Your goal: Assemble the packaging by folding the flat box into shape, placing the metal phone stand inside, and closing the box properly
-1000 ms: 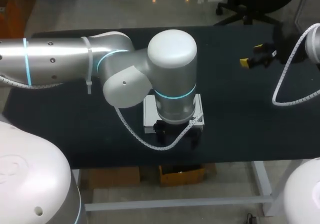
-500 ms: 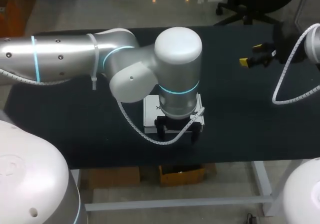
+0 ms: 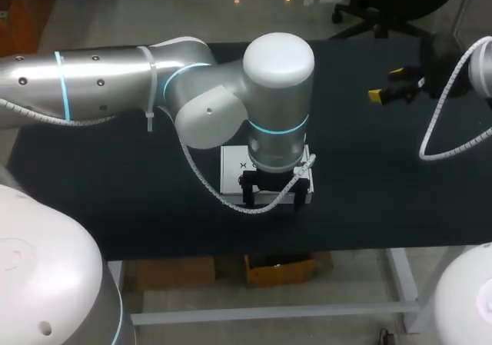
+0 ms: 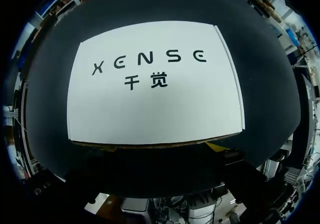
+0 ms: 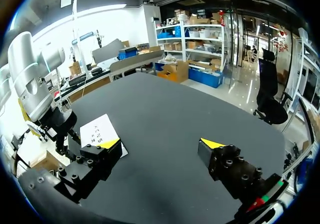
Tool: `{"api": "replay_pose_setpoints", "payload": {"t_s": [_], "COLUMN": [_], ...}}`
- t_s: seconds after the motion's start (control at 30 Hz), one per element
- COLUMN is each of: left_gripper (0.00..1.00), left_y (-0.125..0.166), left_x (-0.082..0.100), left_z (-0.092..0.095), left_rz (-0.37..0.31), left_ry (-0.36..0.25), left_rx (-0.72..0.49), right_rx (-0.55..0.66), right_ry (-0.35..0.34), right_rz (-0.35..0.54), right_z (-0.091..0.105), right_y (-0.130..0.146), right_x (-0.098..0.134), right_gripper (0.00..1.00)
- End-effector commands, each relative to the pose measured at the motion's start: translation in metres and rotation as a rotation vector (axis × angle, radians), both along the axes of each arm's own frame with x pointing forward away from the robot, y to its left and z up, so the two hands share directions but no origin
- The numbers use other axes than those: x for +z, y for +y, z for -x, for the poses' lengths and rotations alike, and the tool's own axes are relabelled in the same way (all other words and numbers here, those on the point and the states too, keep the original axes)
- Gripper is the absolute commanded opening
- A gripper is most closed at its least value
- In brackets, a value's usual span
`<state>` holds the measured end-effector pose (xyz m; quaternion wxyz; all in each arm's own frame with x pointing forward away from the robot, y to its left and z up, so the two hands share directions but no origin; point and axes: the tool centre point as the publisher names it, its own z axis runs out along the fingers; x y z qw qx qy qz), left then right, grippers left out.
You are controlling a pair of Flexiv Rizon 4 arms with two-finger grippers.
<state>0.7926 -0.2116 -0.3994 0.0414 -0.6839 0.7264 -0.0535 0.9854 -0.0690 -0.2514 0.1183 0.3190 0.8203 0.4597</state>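
Note:
A closed white box [image 3: 232,173] with black print lies flat near the table's front middle. My left gripper [image 3: 274,199] hangs straight down over its near edge, mostly hiding it in the head view. In the left wrist view the box [image 4: 155,84] spreads out ahead of the left gripper [image 4: 162,148], whose yellow tips stand wide apart at the box's near edge, open. My right gripper [image 3: 387,84] hovers open and empty over the table's far right. From the right wrist view, the right gripper [image 5: 160,144] faces the box [image 5: 99,130] and my left arm [image 5: 35,84]. No phone stand shows.
The dark table top [image 3: 369,176] stretches between the box and the right gripper. A white spiral cable [image 3: 223,203] hangs from my left wrist beside the box.
My left arm has shifted right and away from the table's front edge, bringing its gripper further over the box. The right arm has kept still.

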Motion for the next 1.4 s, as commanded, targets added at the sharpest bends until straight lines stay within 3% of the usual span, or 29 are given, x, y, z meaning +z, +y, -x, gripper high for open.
{"api": "replay_pose_setpoints", "payload": {"t_s": [0.03,0.67,1.4], "left_gripper": [1.00,1.00,1.00], "left_y": [-0.002,0.005,0.009], "left_x": [-0.002,-0.003,-0.009], "left_z": [-0.010,-0.069,-0.167], "left_rz": [-0.014,-0.001,-0.001], "left_ry": [0.007,0.022,0.040], "left_rx": [0.014,0.052,0.063], "right_rx": [0.006,0.006,0.006], "right_ry": [0.000,0.000,0.000], "right_rz": [-0.005,-0.005,-0.005], "right_z": [0.000,0.000,0.000], "right_y": [-0.002,-0.002,-0.002], "right_x": [0.000,0.000,0.000], "right_gripper": [1.00,1.00,1.00]}}
